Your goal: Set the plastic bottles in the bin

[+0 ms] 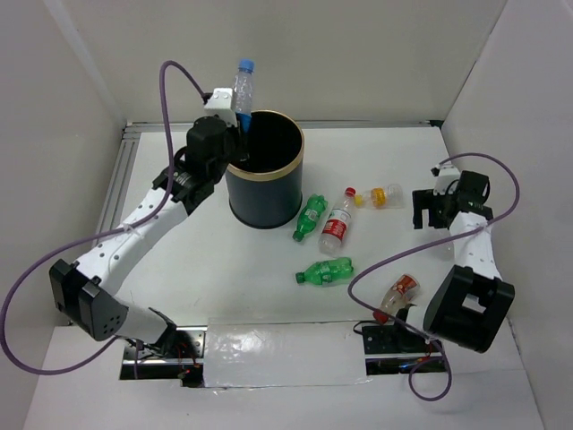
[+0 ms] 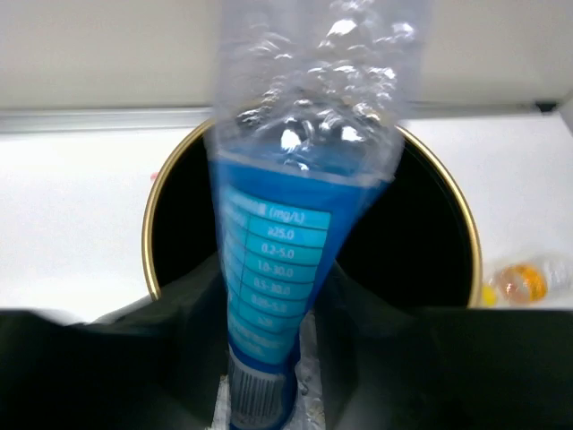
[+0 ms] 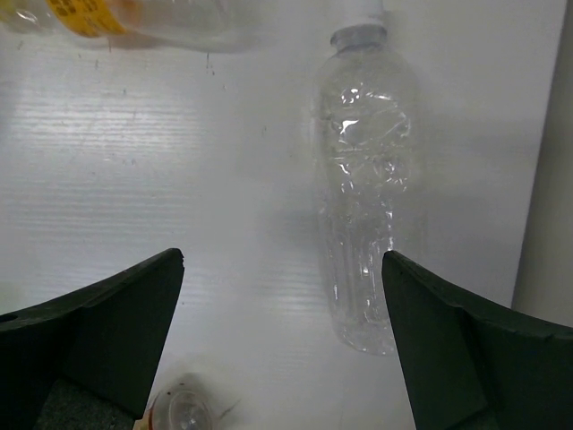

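My left gripper [image 1: 235, 124] is opening around a clear bottle with a blue label and blue cap [image 1: 243, 85], upright at the far left rim of the dark bin [image 1: 261, 202]. In the left wrist view the blue-labelled bottle [image 2: 291, 224] fills the middle between the jaws, in front of the bin's gold rim [image 2: 150, 224]. Two green bottles [image 1: 310, 218] [image 1: 325, 271], a red-white bottle [image 1: 337, 224] and a yellow-labelled bottle [image 1: 386, 195] lie right of the bin. My right gripper [image 1: 431, 211] is open above the table, with a clear bottle [image 3: 363, 179] lying just inside its right finger.
A small bottle with an orange-red label [image 1: 400, 292] lies near the right arm's base; its end shows at the bottom of the right wrist view [image 3: 183, 408]. The yellow-labelled bottle also shows at the top left there [image 3: 89, 13]. White walls close in the table.
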`<state>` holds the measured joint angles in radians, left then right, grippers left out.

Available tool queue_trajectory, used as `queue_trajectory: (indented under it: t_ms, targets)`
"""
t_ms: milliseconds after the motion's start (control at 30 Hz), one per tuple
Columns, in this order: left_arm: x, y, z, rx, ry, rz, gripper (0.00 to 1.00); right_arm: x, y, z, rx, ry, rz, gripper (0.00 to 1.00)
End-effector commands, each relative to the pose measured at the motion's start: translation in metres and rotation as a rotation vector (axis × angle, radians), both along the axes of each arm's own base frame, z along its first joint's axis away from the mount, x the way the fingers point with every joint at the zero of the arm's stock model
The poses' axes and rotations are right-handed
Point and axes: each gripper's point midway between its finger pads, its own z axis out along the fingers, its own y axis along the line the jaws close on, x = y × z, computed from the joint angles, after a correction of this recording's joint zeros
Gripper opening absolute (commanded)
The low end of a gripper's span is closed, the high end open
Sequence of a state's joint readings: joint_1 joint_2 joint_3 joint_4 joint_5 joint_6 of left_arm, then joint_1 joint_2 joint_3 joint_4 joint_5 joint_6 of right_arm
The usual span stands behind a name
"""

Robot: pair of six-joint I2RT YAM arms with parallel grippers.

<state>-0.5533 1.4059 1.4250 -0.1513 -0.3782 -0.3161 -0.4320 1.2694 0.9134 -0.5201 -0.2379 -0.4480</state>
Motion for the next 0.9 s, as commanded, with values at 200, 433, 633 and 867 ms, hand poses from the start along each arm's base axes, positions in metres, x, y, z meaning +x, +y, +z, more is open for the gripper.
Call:
queue_trajectory:
  t_ms: [200, 433, 633, 867]
  targets:
    - [0.025, 0.033, -0.006, -0.009, 0.032, 0.208, 1.0, 0.011, -0.03, -0.044, -0.077, 0.081, -0.049, 0.98]
    - [-0.045, -0.033, 0.036, 0.086, -0.18, -0.13, 0.95, 0.012, -0.054, -0.065, -0.176, 0.138, -0.081, 0.98]
    - [-0.129, -0.107, -0.04, 0.188, -0.108, -0.545, 0.82, 0.002, -0.06, -0.104, -0.155, 0.238, -0.089, 0.94]
    - [-0.18, -0.157, -0.143, 0.288, 0.044, -0.683, 0.9, 0.005, -0.051, -0.09, -0.055, 0.216, 0.018, 0.29]
